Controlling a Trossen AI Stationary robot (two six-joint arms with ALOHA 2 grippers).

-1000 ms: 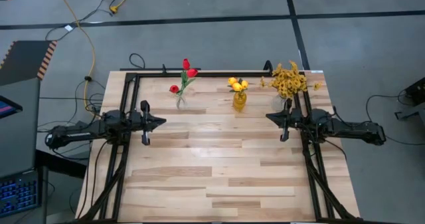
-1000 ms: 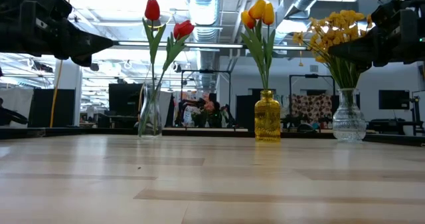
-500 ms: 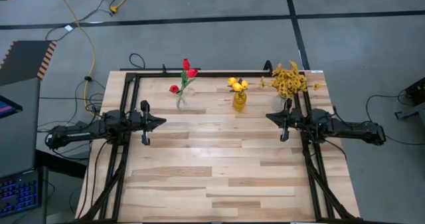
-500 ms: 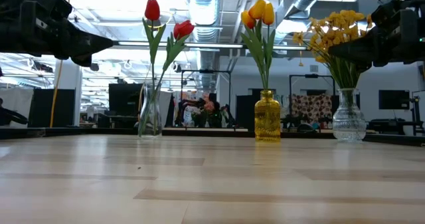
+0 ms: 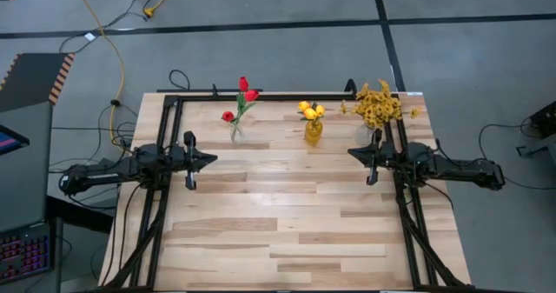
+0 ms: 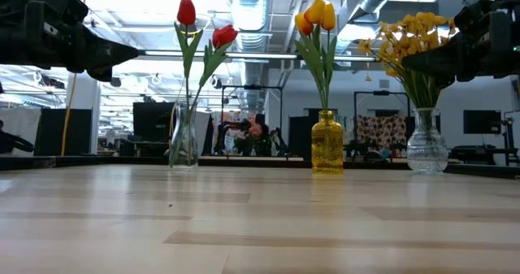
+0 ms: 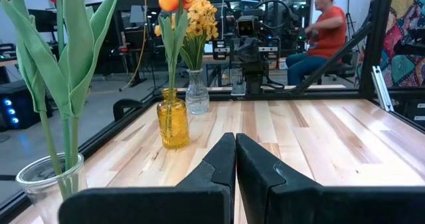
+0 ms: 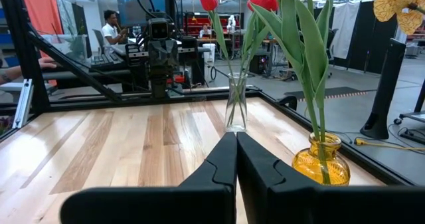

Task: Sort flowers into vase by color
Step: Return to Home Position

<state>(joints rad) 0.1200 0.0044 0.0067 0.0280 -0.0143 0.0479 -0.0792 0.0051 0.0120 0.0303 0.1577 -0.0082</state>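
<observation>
Three red tulips (image 5: pixel 243 96) stand with their stems in a clear glass vase (image 6: pixel 183 136) at the table's far left. Yellow-orange tulips (image 5: pixel 310 111) stand in an amber glass vase (image 6: pixel 327 141) at the far middle. Mustard-yellow blossom sprays (image 5: pixel 378 103) stand in a clear cut-glass vase (image 6: pixel 426 141) at the far right. My left gripper (image 5: pixel 214 159) is shut and empty, held above the table's left side. My right gripper (image 5: pixel 351 154) is shut and empty above the right side. The two point at each other.
A black metal frame (image 5: pixel 261 95) runs along the table's far edge and down both sides under the arms. The bare wooden tabletop (image 5: pixel 287 215) spreads between the arms and toward the near edge. People sit at desks beyond the table (image 7: pixel 325 31).
</observation>
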